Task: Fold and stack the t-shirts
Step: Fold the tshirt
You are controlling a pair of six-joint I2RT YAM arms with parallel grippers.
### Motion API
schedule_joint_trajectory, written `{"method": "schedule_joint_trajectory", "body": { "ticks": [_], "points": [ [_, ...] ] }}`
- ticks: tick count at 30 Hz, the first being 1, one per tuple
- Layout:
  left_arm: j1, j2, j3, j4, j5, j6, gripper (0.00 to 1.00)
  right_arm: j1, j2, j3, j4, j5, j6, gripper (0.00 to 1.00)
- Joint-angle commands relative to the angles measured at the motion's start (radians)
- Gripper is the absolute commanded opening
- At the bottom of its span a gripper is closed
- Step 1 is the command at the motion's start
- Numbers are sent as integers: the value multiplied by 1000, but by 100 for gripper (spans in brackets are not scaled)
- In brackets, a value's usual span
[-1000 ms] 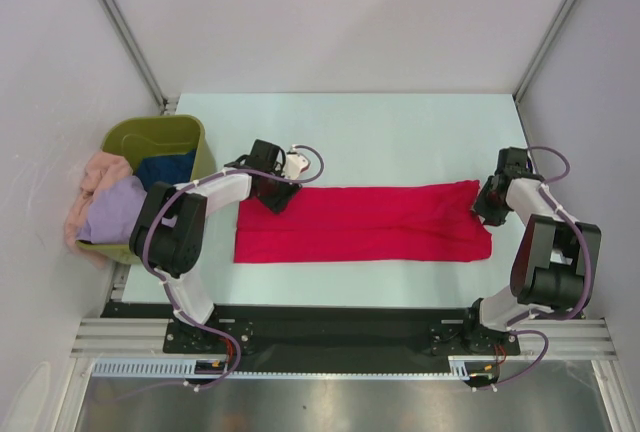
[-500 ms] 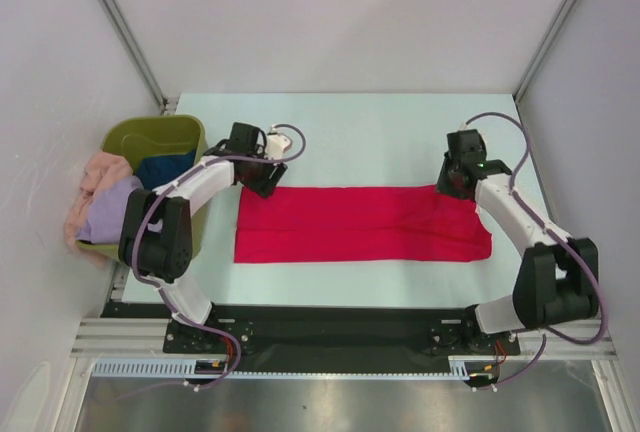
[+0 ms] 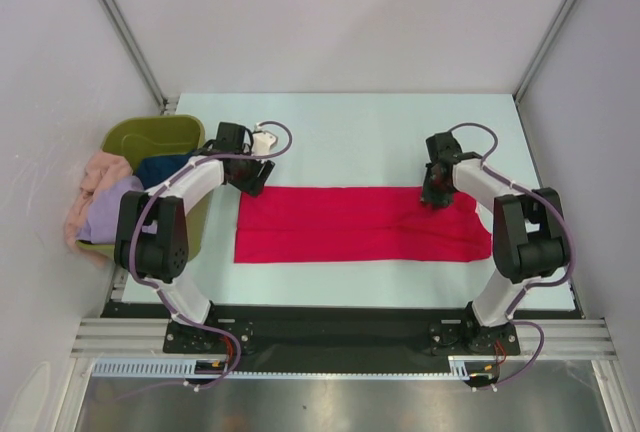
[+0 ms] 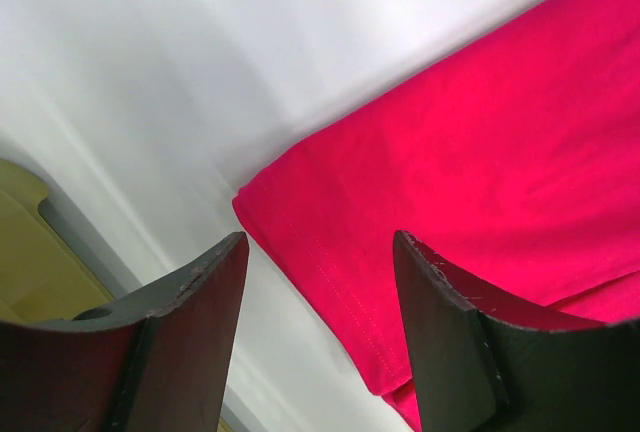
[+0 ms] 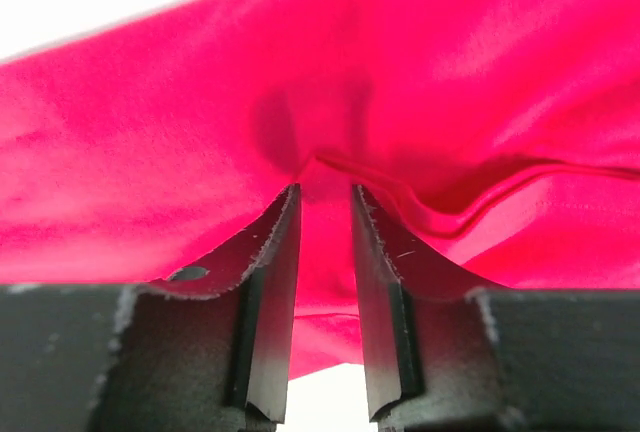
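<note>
The red t-shirt [image 3: 360, 224] lies flat on the table [image 3: 380, 132] as a long band running left to right across the middle of the top view. Its long axis is square to the reach of both arms.

The left gripper [image 3: 252, 180] hangs over the band's upper left corner. Its jaws are spread and hold nothing, and the wrist view shows that corner in the gap between them, lying at the left finger's tip.

The right gripper [image 3: 432, 195] sits on the upper edge toward the right end, short of the corner itself. Its jaws are nearly together over a raised ridge of red cloth, not yet pinching it.

Each arm is nearer its own end, so an end-to-end fold would likely start from these two holds, with neither yet made. More t-shirts [image 3: 110, 214] are heaped in and over the olive tub [image 3: 165, 132] at far left, well apart.
</note>
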Motion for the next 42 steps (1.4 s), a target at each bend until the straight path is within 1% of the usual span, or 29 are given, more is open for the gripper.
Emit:
{"method": "schedule_joint_trajectory", "body": {
  "ticks": [1, 5, 8, 10, 11, 12, 17, 20, 27, 29, 36, 42],
  "points": [
    [-1, -38, -3, 10, 15, -18, 65, 6, 21, 44, 12, 4, 18, 33],
    [-1, -31, -4, 10, 15, -15, 65, 4, 52, 47, 13, 6, 23, 33],
    [-1, -28, -4, 12, 12, -13, 65, 6, 72, 55, 6, 12, 28, 29],
    [-1, -28, -6, 12, 12, -13, 65, 6, 75, 67, -13, 23, 34, 22],
    [0, -28, -6, 10, 11, -13, 65, 6, 72, 72, -20, 29, 37, 15],
    [-1, -28, -6, 10, 12, -12, 65, 4, 66, 73, -25, 39, 41, 13],
    [0, -23, -6, 10, 12, -10, 65, 6, 12, 81, -45, 46, 44, 11],
    [-1, -20, -1, 10, 12, -10, 65, 4, -6, 82, -54, 52, 46, 3],
    [-1, -15, 3, 9, 14, -8, 65, 4, -54, 93, -79, 64, 44, 3],
    [-1, -15, 2, 10, 14, -8, 65, 7, -63, 92, -65, 52, 35, 0],
    [0, -17, 3, 10, 9, -7, 65, 41, -68, 82, 15, -13, 26, 0],
    [0, -21, -1, 15, 1, -2, 65, 52, -34, 70, 93, -60, 20, 0]
  ]
}}
